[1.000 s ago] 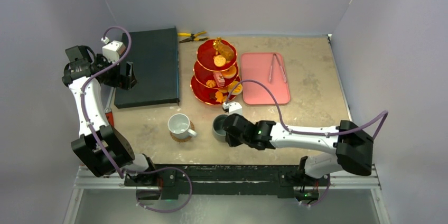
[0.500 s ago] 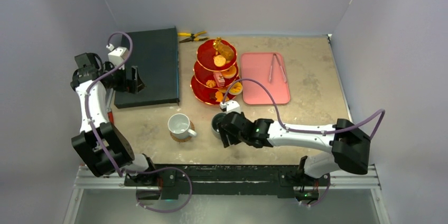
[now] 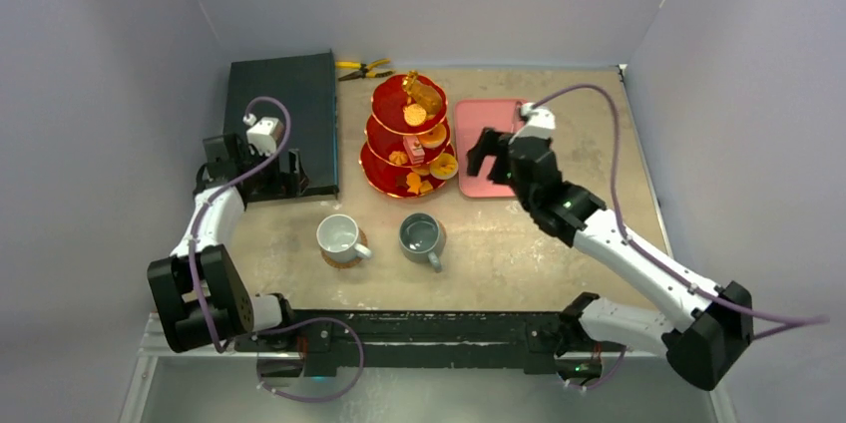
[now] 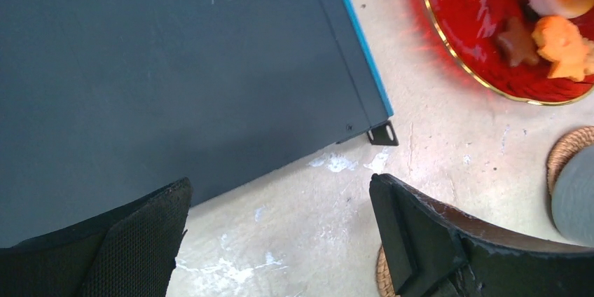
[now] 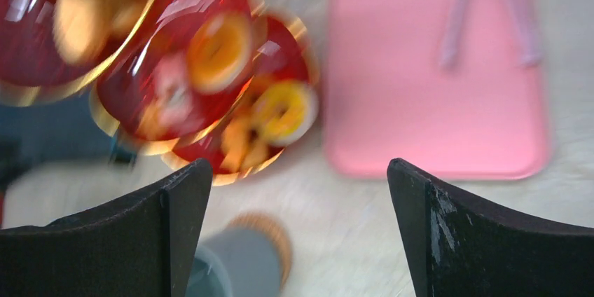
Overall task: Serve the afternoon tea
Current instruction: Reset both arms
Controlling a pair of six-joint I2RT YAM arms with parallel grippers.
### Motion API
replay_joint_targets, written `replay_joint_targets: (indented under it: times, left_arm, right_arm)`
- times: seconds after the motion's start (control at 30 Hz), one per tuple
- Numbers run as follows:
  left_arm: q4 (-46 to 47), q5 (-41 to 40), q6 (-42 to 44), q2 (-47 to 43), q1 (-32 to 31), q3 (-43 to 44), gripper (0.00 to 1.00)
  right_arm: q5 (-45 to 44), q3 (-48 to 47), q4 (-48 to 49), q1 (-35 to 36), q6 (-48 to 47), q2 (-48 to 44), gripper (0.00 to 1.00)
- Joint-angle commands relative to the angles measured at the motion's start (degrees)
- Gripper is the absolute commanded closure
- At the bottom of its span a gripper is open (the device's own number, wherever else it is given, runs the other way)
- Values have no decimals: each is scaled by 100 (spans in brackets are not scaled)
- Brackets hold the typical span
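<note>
The red three-tier stand [image 3: 411, 136] holds orange and brown biscuits [image 4: 560, 39] at the table's middle back. A white mug [image 3: 339, 235] sits on a cork coaster [image 3: 346, 259]. To its right stands a grey mug [image 3: 421, 235], also on a coaster [image 5: 274, 237]. My right gripper [image 3: 482, 162] hangs open and empty above the pink tray's near left part, beside the stand; its view is blurred. My left gripper [image 3: 287, 184] is open and empty over the dark slab's near edge.
A flat dark slab [image 3: 281, 124] lies at the back left, with yellow-handled pliers [image 3: 363, 69] behind the stand. The pink tray [image 3: 519, 179] at the right carries pink tongs [image 5: 490, 17]. Grey walls close in the table on three sides.
My right gripper opened, let go of the grey mug on its coaster, then rose and swung back towards the pink tray. The left gripper moved nearer and rightwards along the slab.
</note>
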State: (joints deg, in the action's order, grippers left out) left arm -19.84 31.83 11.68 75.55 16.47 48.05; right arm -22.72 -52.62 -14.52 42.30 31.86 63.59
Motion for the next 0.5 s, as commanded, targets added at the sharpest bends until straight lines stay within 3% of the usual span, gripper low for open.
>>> replay_joint_targets:
  times: [0.0, 0.1, 0.2, 0.3, 0.47]
  left_arm:
    - [1781, -353, -660, -373, 14, -852, 1]
    - [2648, -323, -866, -349, 11, -1341, 1]
    - [3426, -299, -1101, -175, -3, -1731, 1]
    - [4223, -363, -1394, 87, 0, -2069, 1]
    - [5795, -415, -1757, 362, -25, -2749, 1]
  right_arm:
    - [-1117, 449, 942, -1051, -48, -183, 1]
    - [-1632, 770, 1288, -1657, 181, -184, 1]
    - [-2695, 1413, 2028, -1814, 322, -220, 1]
    - [-3442, 2286, 3377, -1870, -14, -248, 1]
    - [-4222, 3639, 6272, -1942, -1390, -12, 1]
